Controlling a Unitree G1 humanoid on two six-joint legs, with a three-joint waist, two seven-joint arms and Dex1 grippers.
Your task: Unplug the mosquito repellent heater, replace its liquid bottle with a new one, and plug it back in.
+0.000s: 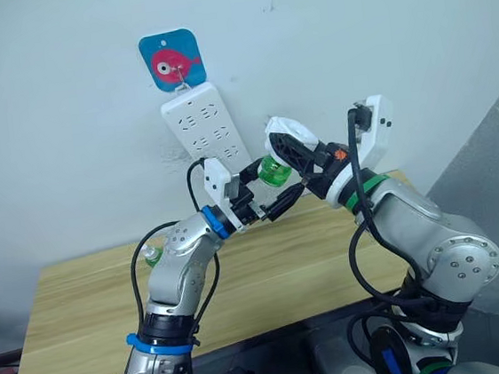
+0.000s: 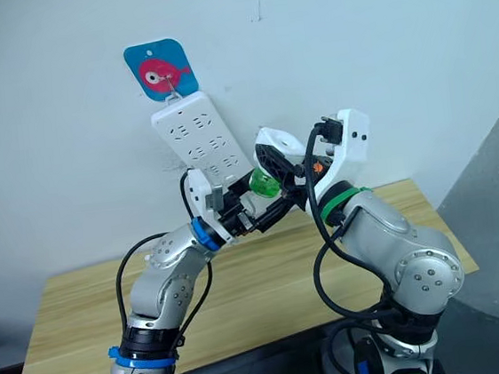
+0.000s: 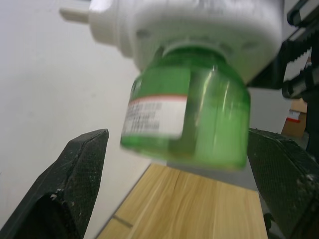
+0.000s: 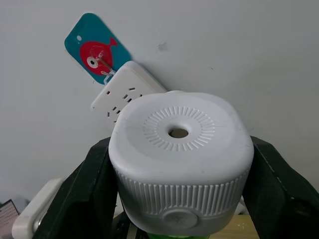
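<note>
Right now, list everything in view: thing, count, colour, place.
heater: 1, white, unplugged, held in the air before the wall by the right gripper
bottle: 1, green, fitted in the heater's underside, between the left gripper's open fingers
second bottle: 1, green, on the table behind the left arm
power strip: 1, white, hung on the wall
fish hook plate: 1, teal and red, above the strip
table: 1, light wood, against the wall
left gripper: black
right gripper: black

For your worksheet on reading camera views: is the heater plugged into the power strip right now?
No: the right gripper holds the mosquito repellent heater in the air, away from the power strip on the wall.
</note>
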